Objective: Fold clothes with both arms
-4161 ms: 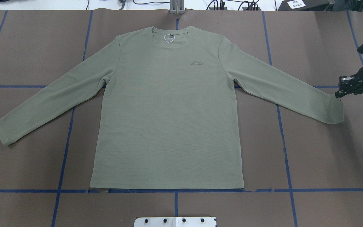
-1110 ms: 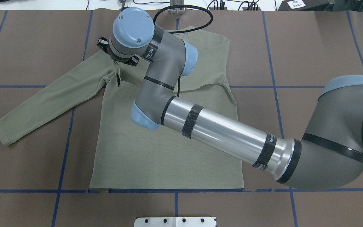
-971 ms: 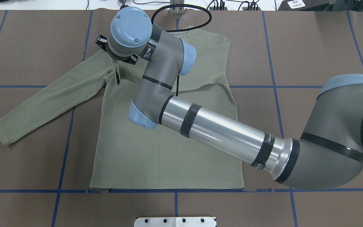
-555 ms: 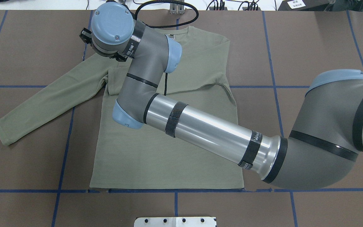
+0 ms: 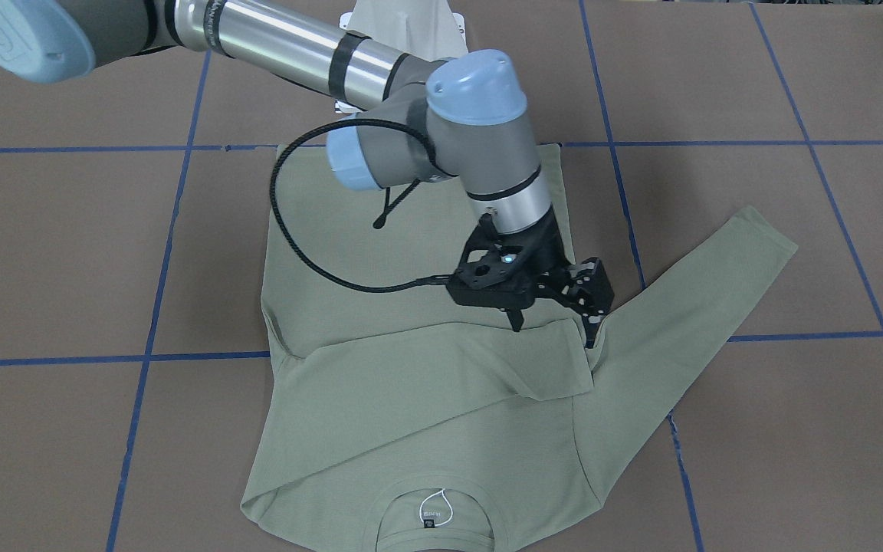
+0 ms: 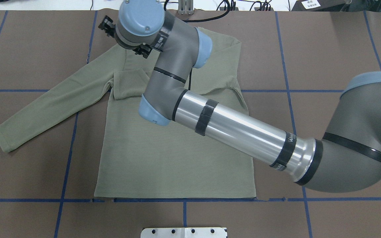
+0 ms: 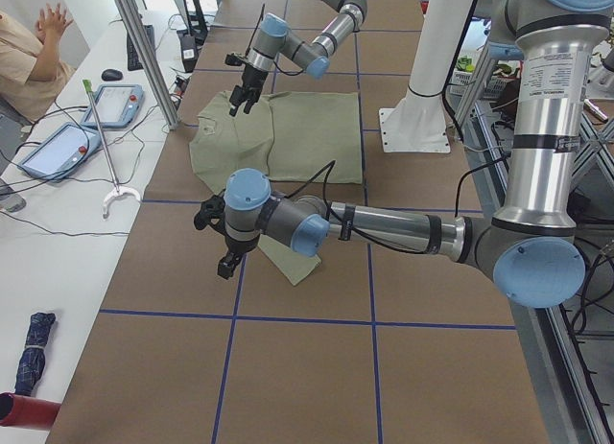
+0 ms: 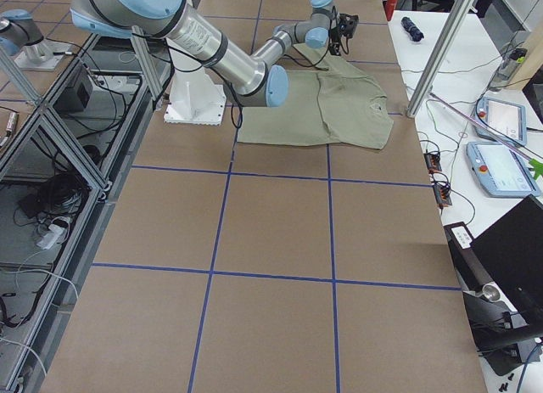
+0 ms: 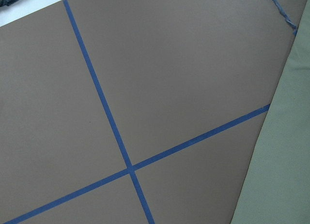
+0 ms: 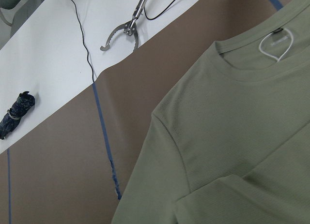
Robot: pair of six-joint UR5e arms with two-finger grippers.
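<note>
1. Counter (image 6: 326,49): brown, gridded with blue tape (image 6: 28,90).
2. Shirt (image 6: 177,158): sage green, spread flat mid-counter, hem toward the robot base, collar toward the far edge.
3. Right arm (image 6: 243,135): enters from the overhead view's right, reaches diagonally across the shirt body to the opposite shoulder area.
4. Left arm (image 7: 384,228): stretched well above the counter, crossing above the left-side sleeve in the left-end view.
5. Left-side sleeve (image 6: 45,105): laid out straight, angled away from the body, flat on the counter.
6. Right-side sleeve (image 5: 441,360): folded over across the chest, cuff end lying near the opposite armpit.
7. Right hand (image 5: 553,336): fingers spread apart, nothing between them, tips pointing down well above the folded cuff; no contact with fabric.
8. Left hand (image 7: 221,243): off the shirt, over bare counter near the left-side sleeve's cuff; apart or together, cannot tell.
9. Neck label (image 5: 434,507): white string loop inside the collar.
</note>
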